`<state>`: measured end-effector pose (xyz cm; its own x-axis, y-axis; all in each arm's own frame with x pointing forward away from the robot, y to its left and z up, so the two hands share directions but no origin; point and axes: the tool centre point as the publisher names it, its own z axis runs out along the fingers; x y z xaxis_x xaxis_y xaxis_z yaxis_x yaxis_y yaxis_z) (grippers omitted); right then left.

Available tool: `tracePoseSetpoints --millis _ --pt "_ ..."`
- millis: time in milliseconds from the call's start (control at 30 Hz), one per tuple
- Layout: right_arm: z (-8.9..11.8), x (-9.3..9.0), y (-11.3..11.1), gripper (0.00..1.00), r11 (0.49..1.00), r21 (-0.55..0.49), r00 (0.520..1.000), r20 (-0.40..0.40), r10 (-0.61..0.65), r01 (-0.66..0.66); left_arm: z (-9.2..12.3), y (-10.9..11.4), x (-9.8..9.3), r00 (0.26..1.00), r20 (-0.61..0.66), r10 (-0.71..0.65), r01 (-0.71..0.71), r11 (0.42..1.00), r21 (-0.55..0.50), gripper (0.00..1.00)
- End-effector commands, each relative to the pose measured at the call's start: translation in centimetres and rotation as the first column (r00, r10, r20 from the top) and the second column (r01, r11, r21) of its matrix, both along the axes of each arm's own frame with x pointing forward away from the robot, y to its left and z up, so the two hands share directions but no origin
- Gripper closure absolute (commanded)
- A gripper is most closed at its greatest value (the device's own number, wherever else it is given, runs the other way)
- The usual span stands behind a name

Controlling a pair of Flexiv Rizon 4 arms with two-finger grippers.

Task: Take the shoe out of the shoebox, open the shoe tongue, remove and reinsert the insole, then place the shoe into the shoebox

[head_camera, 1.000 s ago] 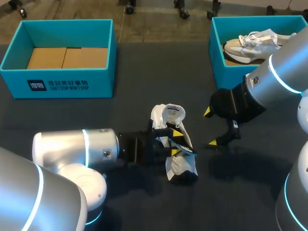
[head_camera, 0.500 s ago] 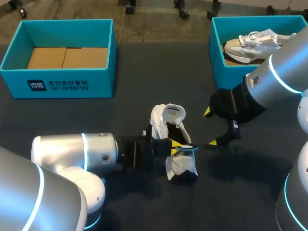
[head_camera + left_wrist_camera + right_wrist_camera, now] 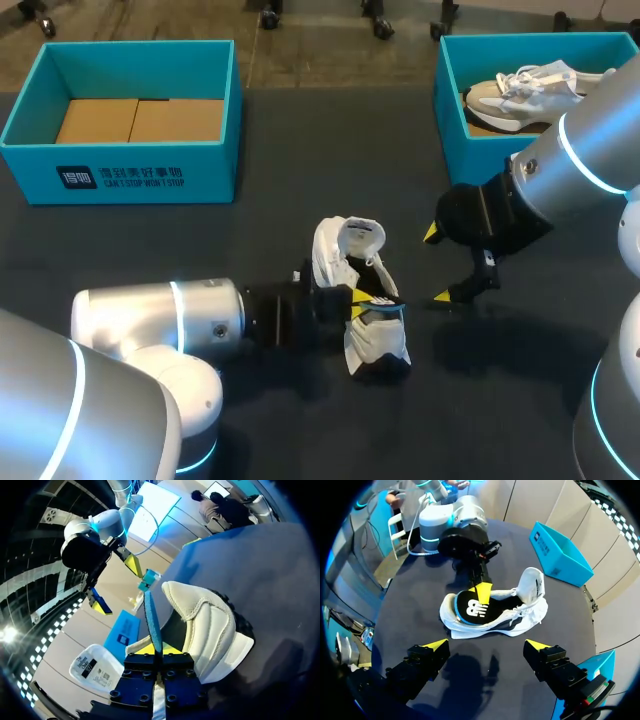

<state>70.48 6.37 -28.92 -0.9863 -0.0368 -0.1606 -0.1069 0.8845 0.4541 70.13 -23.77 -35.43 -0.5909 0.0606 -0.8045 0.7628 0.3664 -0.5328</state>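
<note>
**Thin pinch on insole, shoe not held: slip or drag is the main risk**

The shoe stands on its sole on the table, approx. in the middle between the two boxes, not in either of them. The left gripper has its fingers pressed together on the blue edge of the insole. It pinches only that thin rim, right at the shoe's opening. In the right wrist view the insole's dark face shows along the opening, so I judge it is partly out, not fully seated.

The right gripper hangs beside the shoe w/ fingers spread wide, apart from it and touching nothing.

What could go wrong:
- Nothing holds the shoe down. If the L arm pulls or pushes the insole, the whole shoe may slide or roll w/ it instead of the insole moving inside.
- The grip is on a narrow edge, so the insole may slip out of the fingers, esp. if it catches on the shoe's lining.
- The insole is soft. A push into the shoe may fold or buckle it, and then it will not lie flat.
- The tongue may fall back over the opening and block the way.
- If the R gripper comes in to help, it is near the L fingers, so a bump is possible.

The empty shoebox is well apart on the L side. The other box holds a second shoe.
</note>
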Motion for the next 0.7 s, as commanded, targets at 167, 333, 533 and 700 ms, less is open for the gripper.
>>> tracePoseSetpoints --millis 167,333,533,700 --pt "-0.1 -0.1 0.0 0.0 1.0 0.001 1.0 0.002 0.001 -0.001 0.7 -0.2 -0.5 1.0 -0.005 -0.013 0.013 0.999 -0.03 0.6" --pt "-0.1 -0.1 0.0 0.0 1.0 0.001 1.0 0.002 0.001 -0.001 1.7 -0.5 -0.7 1.0 0.008 -0.03 0.03 0.998 -0.048 0.67" --pt "-0.1 -0.1 0.0 0.0 1.0 0.001 1.0 0.002 0.001 -0.001 2.0 -0.6 -0.9 0.999 -0.011 -0.044 0.044 0.999 -0.021 0.71" --pt "-0.1 -0.1 0.0 0.0 1.0 0.001 1.0 0.002 0.001 -0.001 1.5 -0.6 -1.2 0.998 -0.034 -0.049 0.049 0.999 0.007 0.77"
